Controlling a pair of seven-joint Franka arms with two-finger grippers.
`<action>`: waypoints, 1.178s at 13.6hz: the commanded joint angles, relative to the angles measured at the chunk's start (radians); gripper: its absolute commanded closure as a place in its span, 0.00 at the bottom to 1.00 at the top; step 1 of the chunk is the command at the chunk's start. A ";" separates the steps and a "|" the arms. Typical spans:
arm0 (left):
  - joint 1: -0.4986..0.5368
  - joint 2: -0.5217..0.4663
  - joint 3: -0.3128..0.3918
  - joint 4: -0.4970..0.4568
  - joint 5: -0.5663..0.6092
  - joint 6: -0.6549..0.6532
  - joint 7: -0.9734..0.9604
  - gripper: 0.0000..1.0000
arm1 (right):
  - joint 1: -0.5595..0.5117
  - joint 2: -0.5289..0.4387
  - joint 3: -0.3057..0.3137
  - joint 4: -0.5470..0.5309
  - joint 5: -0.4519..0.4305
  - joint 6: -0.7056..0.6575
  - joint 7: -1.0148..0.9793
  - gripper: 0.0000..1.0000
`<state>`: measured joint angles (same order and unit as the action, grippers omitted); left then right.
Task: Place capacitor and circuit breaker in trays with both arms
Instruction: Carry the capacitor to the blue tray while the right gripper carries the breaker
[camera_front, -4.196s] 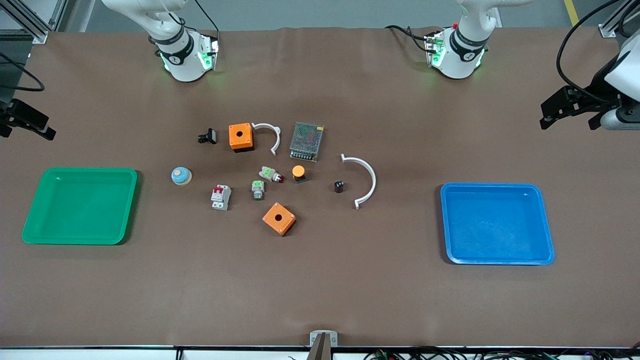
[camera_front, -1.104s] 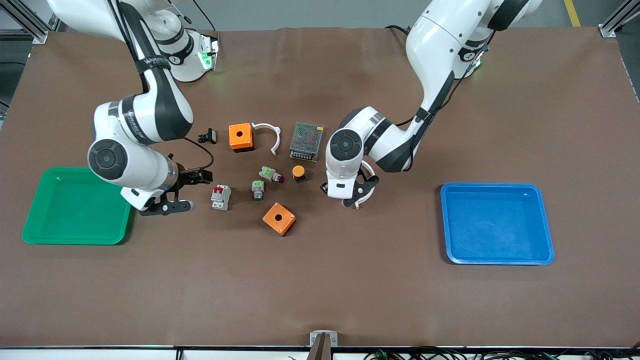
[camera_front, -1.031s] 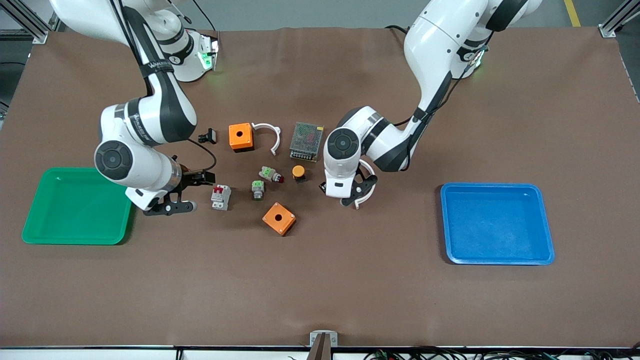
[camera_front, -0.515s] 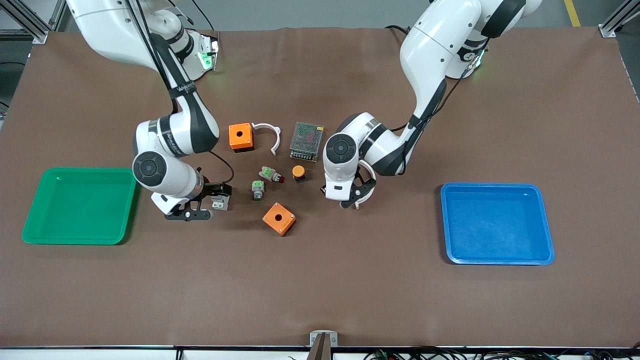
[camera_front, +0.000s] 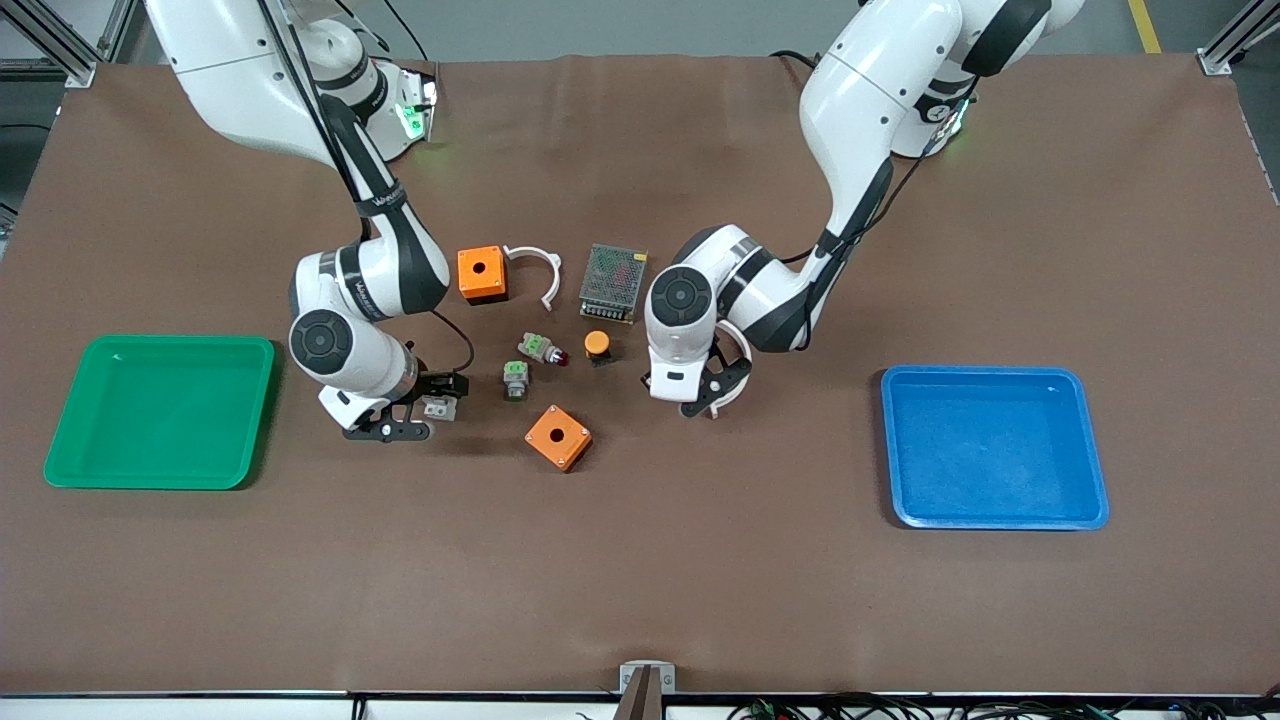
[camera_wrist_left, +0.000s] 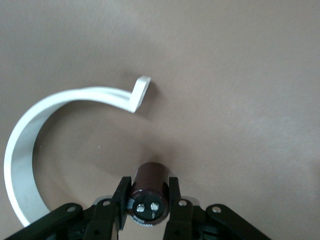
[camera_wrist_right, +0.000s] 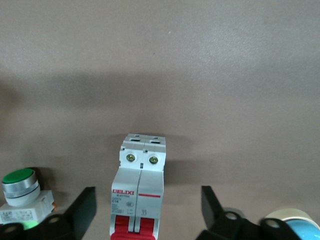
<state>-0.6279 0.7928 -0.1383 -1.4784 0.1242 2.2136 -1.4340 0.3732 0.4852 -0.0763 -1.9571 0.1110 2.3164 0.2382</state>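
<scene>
The capacitor (camera_wrist_left: 150, 172), a small dark cylinder with two pale terminals, sits low at the table between the fingers of my left gripper (camera_wrist_left: 148, 192), which is shut on it. In the front view the left gripper (camera_front: 695, 392) hides it. The circuit breaker (camera_wrist_right: 142, 160), light grey with red levers, lies on the table between the spread fingers of my right gripper (camera_wrist_right: 148, 200), with a gap on each side. From the front, the right gripper (camera_front: 420, 408) straddles the breaker (camera_front: 438, 407), between the green tray and the green-topped parts.
A green tray (camera_front: 160, 345) lies at the right arm's end, a blue tray (camera_front: 990, 375) at the left arm's end. A white arc (camera_wrist_left: 30, 130) curves beside the capacitor. Nearby are two orange boxes (camera_front: 481, 273) (camera_front: 558, 436), green-topped parts (camera_front: 516, 378), an orange-capped button (camera_front: 597, 345) and a mesh-covered grey box (camera_front: 613, 282).
The right arm has swung from beside the green tray over to the circuit breaker and now straddles it. The left gripper's fingers have closed on the capacitor.
</scene>
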 joint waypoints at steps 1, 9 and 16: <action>0.011 -0.039 0.017 0.010 0.081 -0.002 -0.003 1.00 | 0.012 -0.013 -0.005 -0.019 0.015 0.011 0.013 0.25; 0.302 -0.191 0.017 -0.026 0.123 -0.089 0.341 1.00 | 0.006 -0.028 -0.007 -0.013 0.027 -0.011 0.015 0.77; 0.569 -0.213 0.017 -0.128 0.124 -0.095 0.821 0.99 | -0.238 -0.123 -0.016 0.223 0.016 -0.441 -0.143 0.76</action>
<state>-0.1150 0.6103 -0.1100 -1.5529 0.2317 2.1189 -0.7058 0.2429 0.3821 -0.1060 -1.8178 0.1168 1.9915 0.1665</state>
